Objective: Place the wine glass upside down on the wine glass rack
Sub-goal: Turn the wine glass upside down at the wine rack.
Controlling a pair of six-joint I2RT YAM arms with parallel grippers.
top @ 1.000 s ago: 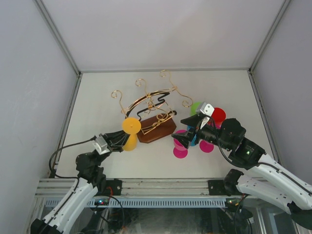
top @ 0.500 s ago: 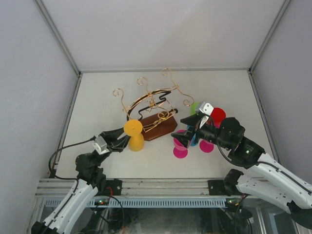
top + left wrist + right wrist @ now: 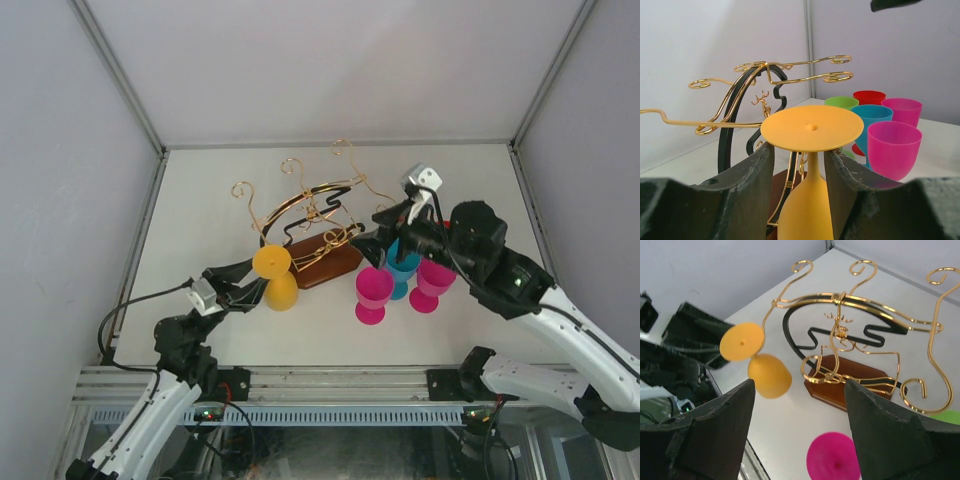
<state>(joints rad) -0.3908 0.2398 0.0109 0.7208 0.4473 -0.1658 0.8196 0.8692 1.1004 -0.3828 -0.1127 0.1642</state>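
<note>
The yellow wine glass (image 3: 811, 131) (opaque, foot up, bowl down) is being flanked at its stem by the left pincer (image 3: 799, 152), fingers apart, beside a gold arm of the wine glass rack (image 3: 322, 262). The right pincer (image 3: 799, 390) is being held agape, empty.

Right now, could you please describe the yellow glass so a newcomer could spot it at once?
Find the gold wire rack mid-table; the yellow glass is off its left front, within the open left gripper. It alone is yellow and upside down, while the other glasses stand upright right of the rack.
</note>
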